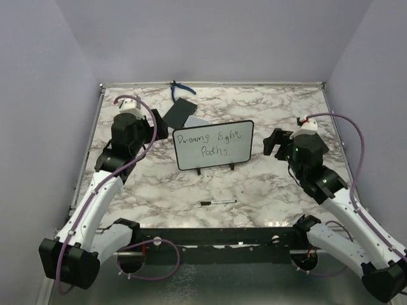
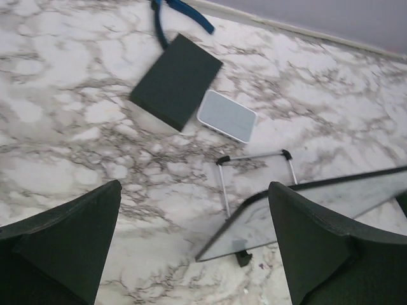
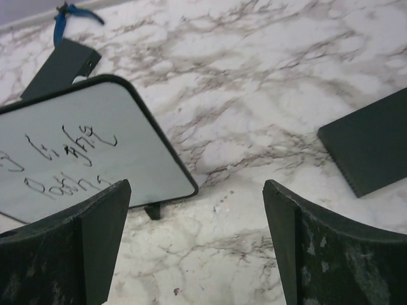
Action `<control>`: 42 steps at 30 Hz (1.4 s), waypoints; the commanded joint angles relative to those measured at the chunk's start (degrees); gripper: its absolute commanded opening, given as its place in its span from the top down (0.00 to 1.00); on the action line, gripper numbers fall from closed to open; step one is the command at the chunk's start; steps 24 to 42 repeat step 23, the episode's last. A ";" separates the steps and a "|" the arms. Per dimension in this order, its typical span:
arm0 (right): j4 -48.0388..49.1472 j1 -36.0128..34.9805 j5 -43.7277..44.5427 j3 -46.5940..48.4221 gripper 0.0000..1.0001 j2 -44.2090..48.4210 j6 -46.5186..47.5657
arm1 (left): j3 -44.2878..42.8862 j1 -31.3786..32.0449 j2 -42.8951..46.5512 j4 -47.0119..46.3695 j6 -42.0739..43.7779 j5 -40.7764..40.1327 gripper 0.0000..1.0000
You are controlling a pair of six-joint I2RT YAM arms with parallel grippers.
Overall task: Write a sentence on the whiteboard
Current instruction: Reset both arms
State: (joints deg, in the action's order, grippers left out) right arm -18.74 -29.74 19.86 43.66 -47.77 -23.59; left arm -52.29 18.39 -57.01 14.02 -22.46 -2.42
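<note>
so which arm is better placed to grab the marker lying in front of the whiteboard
Probably right. The right gripper is open and faces the whiteboard from its written front, the side where the marker lies. The left gripper, also open, looks at its back.

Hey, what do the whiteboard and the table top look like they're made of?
The whiteboard: smooth white writing face, probably coated, in a thin black frame that looks plastic. The table top: white with grey veins like marble, though possibly a printed surface.

Pale lavender walls (image 1: 210, 38) close in on three sides, evenly lit. Below them sits a white marble-patterned table (image 1: 159, 190) veined in grey, with a thin metal strip (image 1: 254, 84) along its far edge.
</note>
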 commanded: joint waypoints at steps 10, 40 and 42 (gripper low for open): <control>8.74 1.26 14.22 -4.48 0.09 15.58 9.44 | 9.31 -4.02 15.60 -6.06 7.86 -23.21 0.01; 6.64 1.26 14.45 -3.12 0.08 15.10 9.58 | 9.34 -4.11 15.72 -4.74 7.09 -22.43 0.01; 6.64 1.26 14.45 -3.12 0.08 15.10 9.58 | 9.34 -4.11 15.72 -4.74 7.09 -22.43 0.01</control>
